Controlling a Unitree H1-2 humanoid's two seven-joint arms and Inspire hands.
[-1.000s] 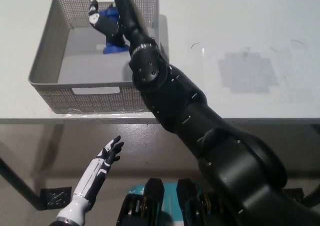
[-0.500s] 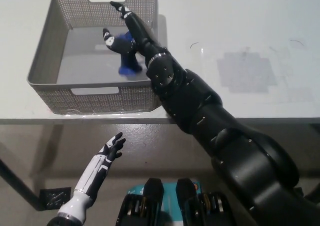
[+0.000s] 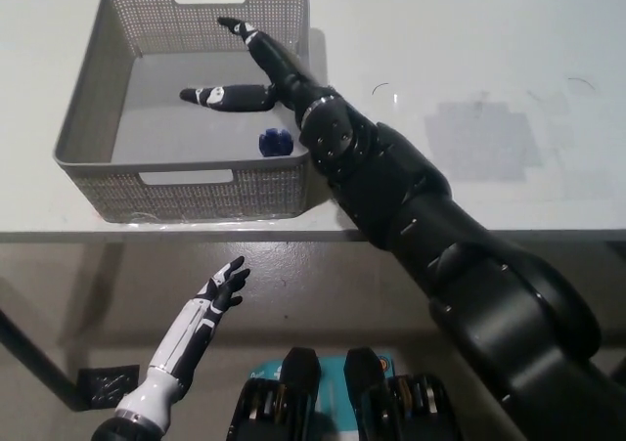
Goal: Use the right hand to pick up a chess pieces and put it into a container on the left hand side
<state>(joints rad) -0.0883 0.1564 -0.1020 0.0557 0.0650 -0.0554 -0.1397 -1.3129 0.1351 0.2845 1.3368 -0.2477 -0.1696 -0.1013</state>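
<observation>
blue piece lies in the basket, right robot hand spread above it

the blue chess piece [image 3: 275, 143] sits on the floor of the grey mesh basket [image 3: 88, 118], near the basket's front right corner and close to the front wall. from this steep view it shows as a small round shape, so whether it stands upright or has tipped cannot be told, and no long axis can be read.

the black right robot hand [image 3: 256, 74] reaches over the basket's right rim with its fingers [image 3: 220, 96] splayed wide apart and holding nothing. the piece lies just below and toward the robot from the hand, apart from the fingers, close under the wrist.

the white left robot hand [image 3: 223, 290] rests low in front of the table [image 3: 469, 40], below its edge, fingers loosely apart and empty. the right hand is much the nearer to the piece.

judging by this, the drop looks done; the next move would be lifting the right arm clear of the rim without brushing the piece.
</observation>
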